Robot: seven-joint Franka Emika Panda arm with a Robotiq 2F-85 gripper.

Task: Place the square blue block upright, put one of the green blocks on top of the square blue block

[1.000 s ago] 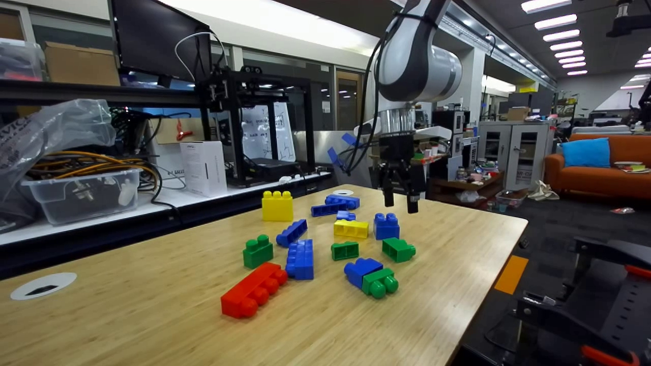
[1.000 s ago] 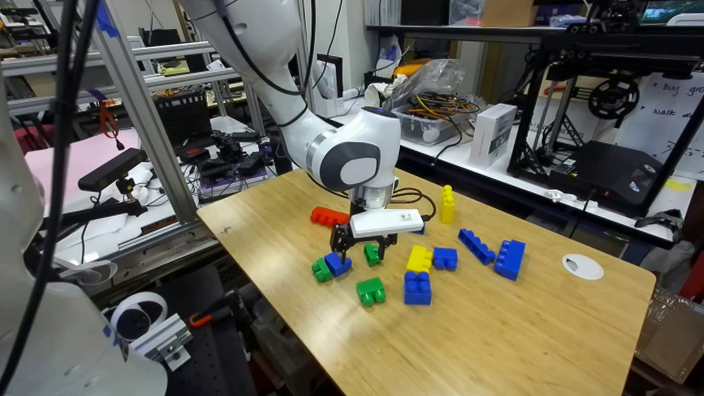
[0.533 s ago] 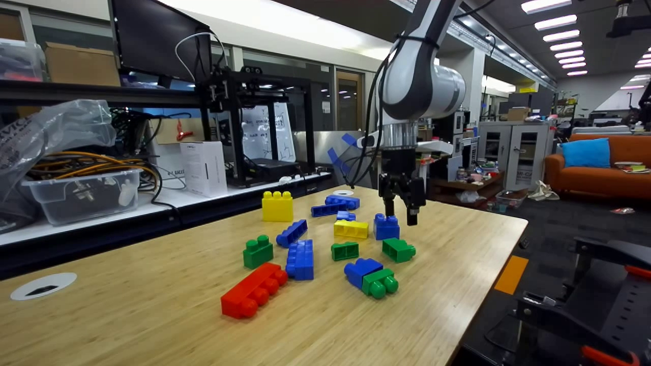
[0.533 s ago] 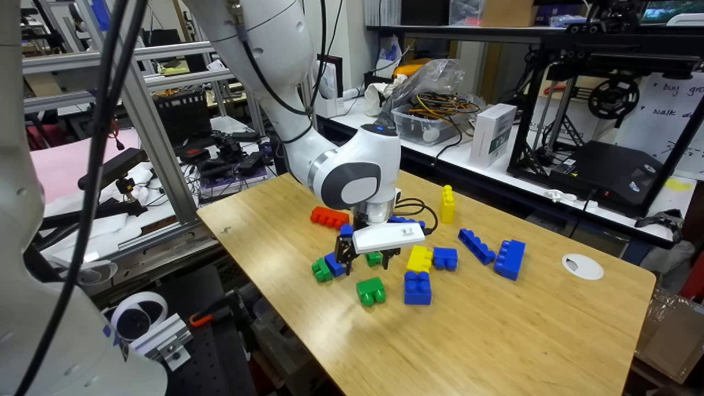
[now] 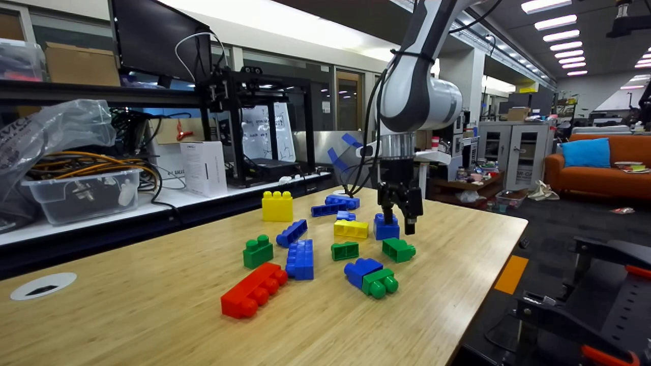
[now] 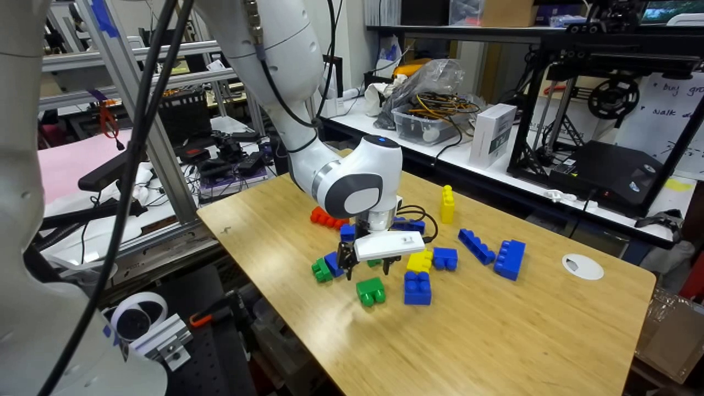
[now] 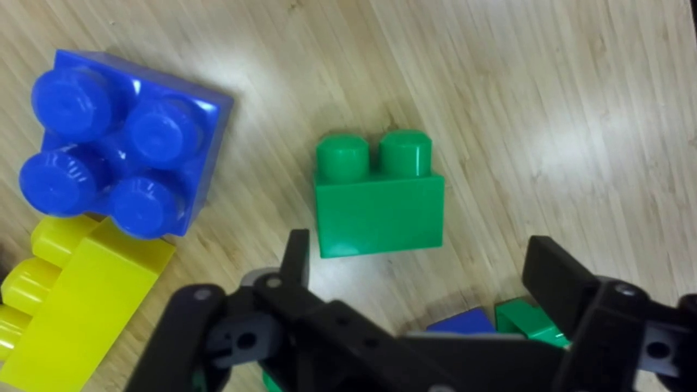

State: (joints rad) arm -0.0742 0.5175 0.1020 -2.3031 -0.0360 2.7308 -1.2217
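Observation:
The square blue block (image 7: pixel 122 141) stands upright on the table with its studs up. It also shows in both exterior views (image 5: pixel 387 233) (image 6: pixel 418 291). A green block (image 7: pixel 381 218) lies on its side beside it; it shows in both exterior views (image 5: pixel 396 250) (image 6: pixel 370 290). My gripper (image 7: pixel 417 243) is open and empty. In the wrist view its fingertips stand wide apart just below the green block, on either side of its width. In an exterior view the gripper (image 6: pixel 367 273) hangs above and behind that block. Another green block (image 5: pixel 345 250) lies on its side and is mostly hidden behind the gripper in an exterior view (image 6: pixel 374 263).
A yellow brick (image 7: pixel 87 310) lies against the blue block's side. A joined blue-and-green piece (image 5: pixel 374 276) lies near the green block. A third green block (image 5: pixel 257 252), a red brick (image 5: pixel 252 292), longer blue bricks (image 6: pixel 510 259) and an upright yellow brick (image 6: pixel 447 204) stand farther off.
My gripper has come down, and in an exterior view it is now nearer the green block. It stays open. The bricks have not moved.

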